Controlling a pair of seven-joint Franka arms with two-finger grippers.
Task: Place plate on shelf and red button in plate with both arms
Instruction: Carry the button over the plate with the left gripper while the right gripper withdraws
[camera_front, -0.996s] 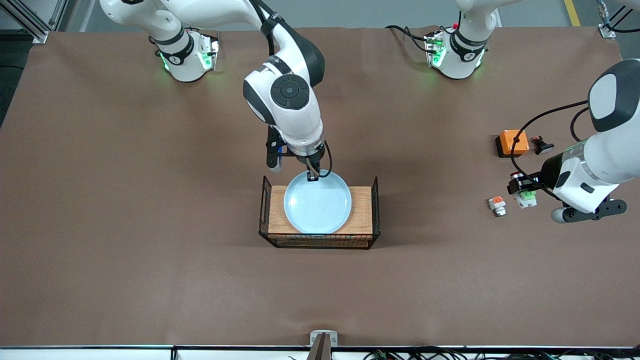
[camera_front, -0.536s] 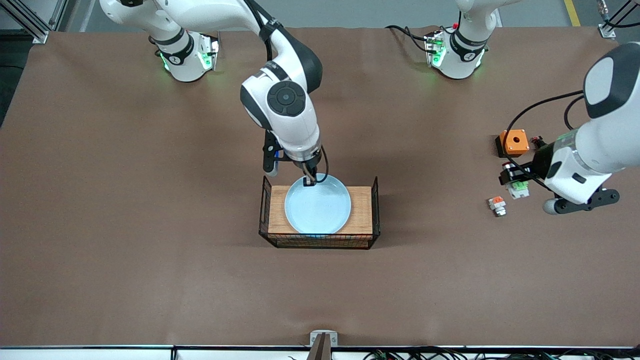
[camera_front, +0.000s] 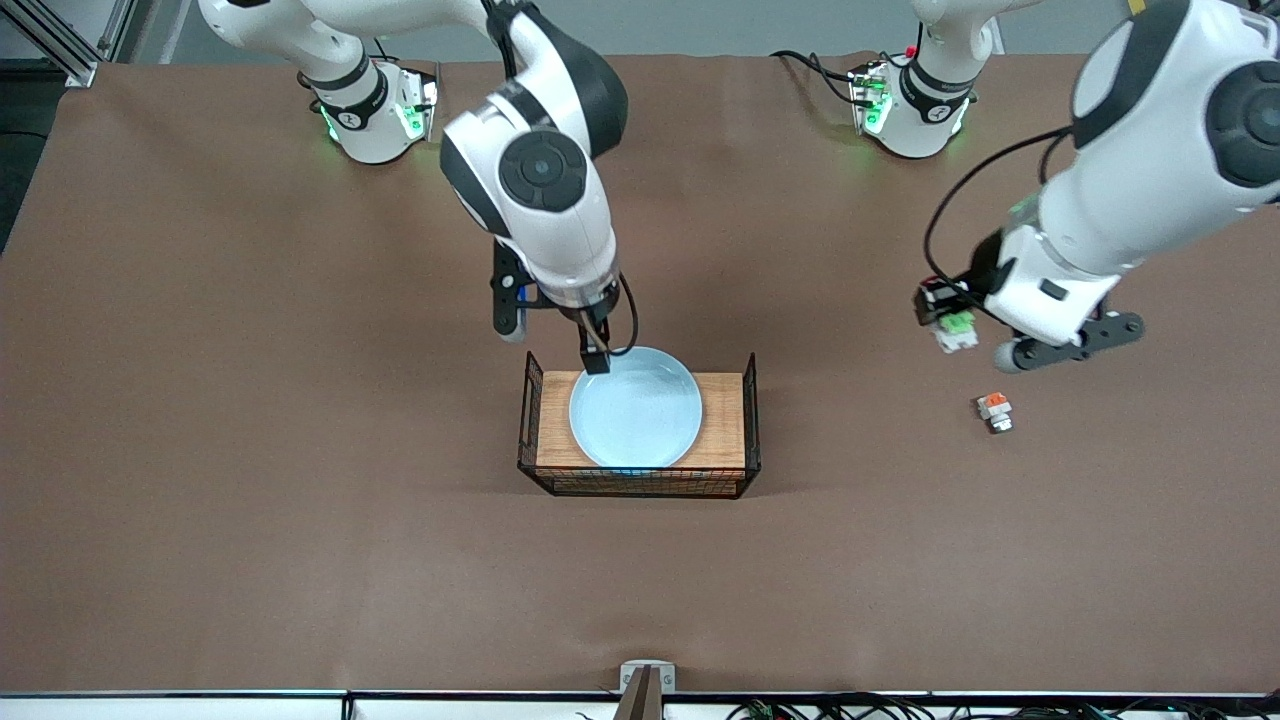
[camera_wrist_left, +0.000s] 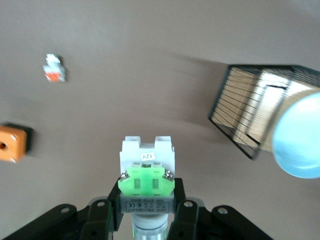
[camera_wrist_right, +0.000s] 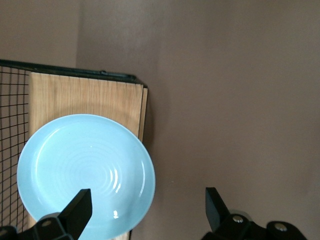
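The pale blue plate (camera_front: 636, 408) (camera_wrist_right: 85, 172) lies flat on the wooden floor of a wire basket (camera_front: 640, 490). My right gripper (camera_front: 596, 356) (camera_wrist_right: 145, 207) hangs open just above the plate's rim on the side nearest the robots' bases, with nothing between its fingers. The red button (camera_front: 955, 329) (camera_wrist_left: 147, 167), a white block with a green patch, is held in the air by my left gripper (camera_front: 938, 300) (camera_wrist_left: 146, 200), which is shut on it. It is over bare table between the basket and the loose switch parts. The left wrist view also shows the plate (camera_wrist_left: 300, 145).
A white switch piece with an orange patch (camera_front: 994, 410) (camera_wrist_left: 54, 70) lies on the table toward the left arm's end. An orange box (camera_wrist_left: 12, 142) sits near it, hidden by the left arm in the front view. The basket's wire walls (camera_wrist_left: 240, 115) (camera_wrist_right: 65, 73) stand up around the plate.
My right gripper opened, let go of the plate's rim and rose a little. My left arm lifted the red button higher and carried it toward the basket.
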